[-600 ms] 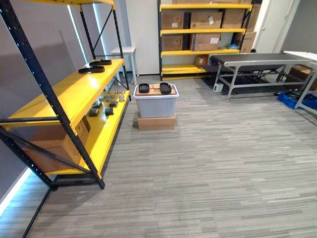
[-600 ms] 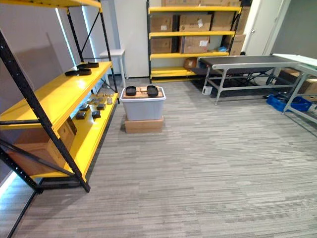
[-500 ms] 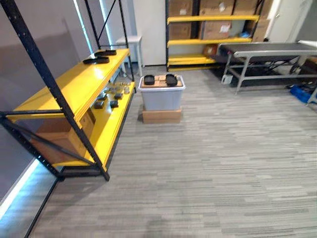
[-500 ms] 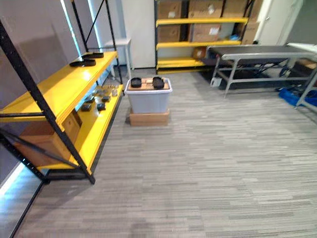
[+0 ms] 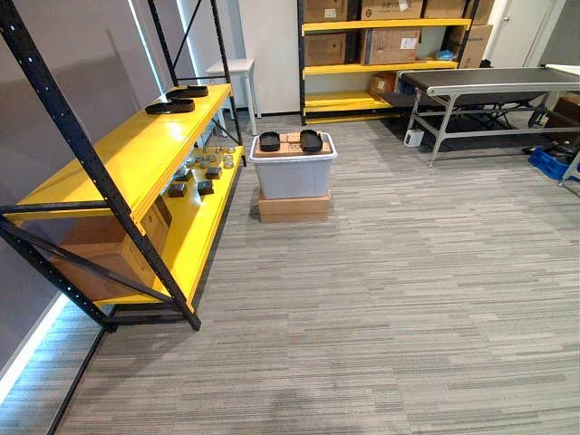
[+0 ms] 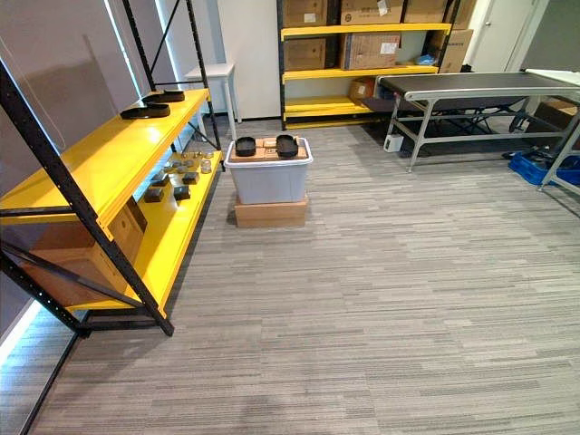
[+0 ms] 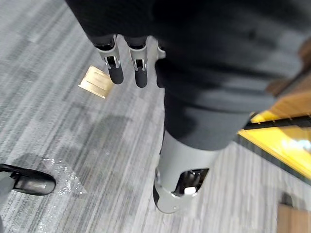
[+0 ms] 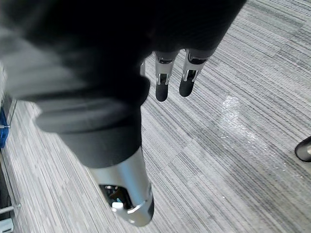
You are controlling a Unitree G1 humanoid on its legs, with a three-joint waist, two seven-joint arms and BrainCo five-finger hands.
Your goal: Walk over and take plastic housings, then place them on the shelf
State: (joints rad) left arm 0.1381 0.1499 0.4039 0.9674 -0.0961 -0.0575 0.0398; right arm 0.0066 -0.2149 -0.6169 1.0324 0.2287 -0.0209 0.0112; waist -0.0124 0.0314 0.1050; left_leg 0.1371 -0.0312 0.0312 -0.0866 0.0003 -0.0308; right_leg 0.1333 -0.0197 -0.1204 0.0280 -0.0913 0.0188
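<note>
On the bin (image 5: 292,178) lid, by the shelf (image 5: 127,163): two housings (image 5: 270,141), black, oval, side by side | shelf's far end: two more, flat | left robot hand (image 7: 115,69), right robot hand (image 8: 163,83): hanging over floor (image 5: 408,299), fingers straight, apart, empty.

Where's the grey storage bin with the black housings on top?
In the left eye view the grey bin stands in the upper middle on a flat cardboard box, just right of the yellow shelf.

I face grey striped carpet (image 5: 408,299) running to a yellow rack (image 5: 390,68) of cardboard boxes (image 5: 391,43), a steel table (image 5: 489,80) just right of that rack, a white stool (image 5: 228,65) left.
</note>
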